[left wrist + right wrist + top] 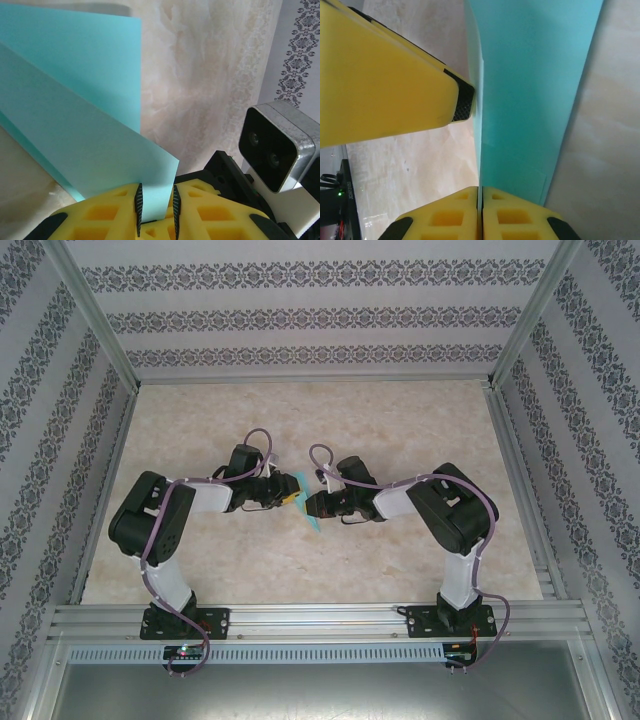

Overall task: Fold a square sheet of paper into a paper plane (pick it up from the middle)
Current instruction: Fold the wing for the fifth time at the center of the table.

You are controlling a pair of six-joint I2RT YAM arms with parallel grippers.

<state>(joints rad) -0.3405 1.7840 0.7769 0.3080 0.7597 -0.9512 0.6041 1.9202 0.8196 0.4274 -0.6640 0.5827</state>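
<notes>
- Bench (400, 420): marbled top bounded by patterned walls (300, 320) on the left, right and far sides, and by a metal rail (300, 618) at the near edge. Open bench surface lies between the arms and every wall, widest on the far side.
- Paper (305, 506): turquoise, folded, at mid-bench between the two wrists, well apart from all edges.
- Long axis: roughly near–far in the top view, with the near end leaning slightly right and tapering to a narrow tip. The paper is seen there almost edge-on.
- Right jaws: closed flat together on the paper's (530, 100) edge, which rises away from them as a long strip with a lengthwise crease.
- Left jaws: parted narrowly, with the paper (75, 100) in the gap between the ribbed pads (139, 207). Whether the pads press on it cannot be made out.
- Left finger (385, 85): its black pad (462, 102) touches the strip's edge, and its partner is hidden behind the paper.
- Cut off: the sheet runs out of both wrist views, so its full outline is unclear.
- Right wrist camera (277, 150): just beside the paper's right corner.
</notes>
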